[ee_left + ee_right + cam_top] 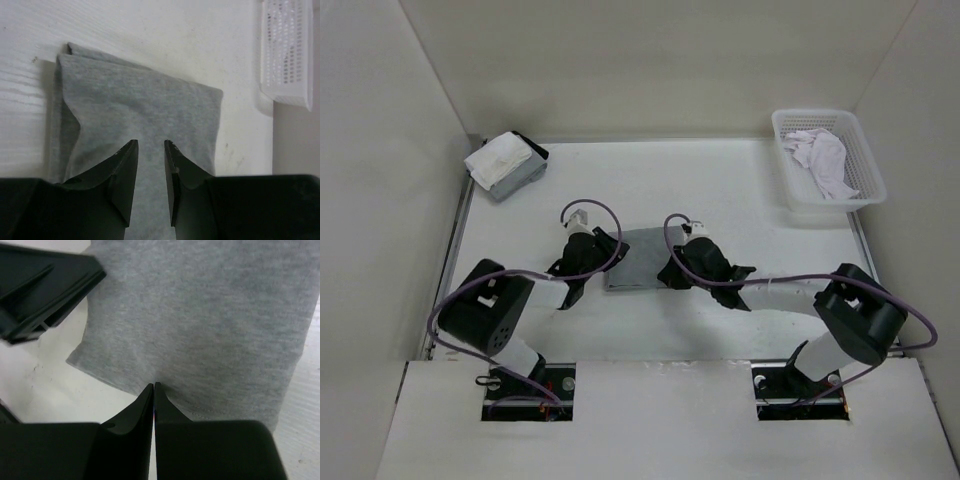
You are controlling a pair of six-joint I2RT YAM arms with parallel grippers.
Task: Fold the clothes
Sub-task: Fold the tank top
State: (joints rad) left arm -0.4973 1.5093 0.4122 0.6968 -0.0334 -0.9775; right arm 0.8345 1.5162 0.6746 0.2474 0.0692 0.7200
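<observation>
clothes (635,262): one, between left tool (150,143) and right tool (153,385).

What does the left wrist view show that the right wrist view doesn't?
Only the left wrist view: the left hand with its fingers apart over the folded grey T-shirt, the shirt's far corners, and the white mesh basket at the upper right. Only the right wrist view: the right hand shut, its tips meeting at the shirt's near edge, and a black piece of the other arm at the upper left. Both: the grey T-shirt lying on the white table.
</observation>
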